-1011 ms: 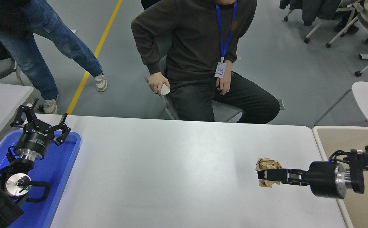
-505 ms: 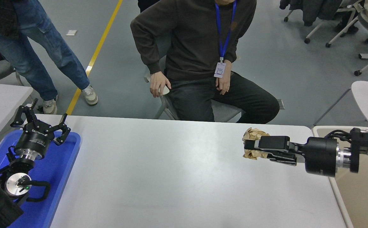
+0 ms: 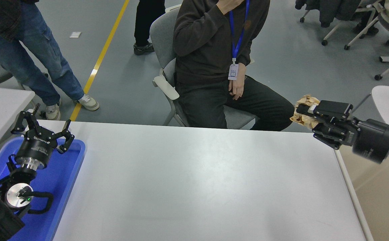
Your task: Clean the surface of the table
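The white table surface (image 3: pixel 194 180) fills the lower middle of the head view. My right gripper (image 3: pixel 304 113) is raised high above the table's far right corner, shut on a crumpled ball of brown paper (image 3: pixel 305 102). Part of the paper is hidden behind the gripper's black fingers (image 3: pixel 310 109). My left gripper (image 3: pixel 44 130) is parked at the lower left over the blue tray (image 3: pixel 67 174), open with nothing in it.
A beige bin (image 3: pixel 378 197) stands off the table's right edge, under my right arm. A person sits on a grey chair (image 3: pixel 162 50) at the far side. Another person's legs (image 3: pixel 33 57) stand at the upper left. A second white table (image 3: pixel 0 103) is at the left.
My right gripper has carried the crumpled paper further up and to the right, toward the far right corner. The seated person has raised a hand from the chair's armrest.
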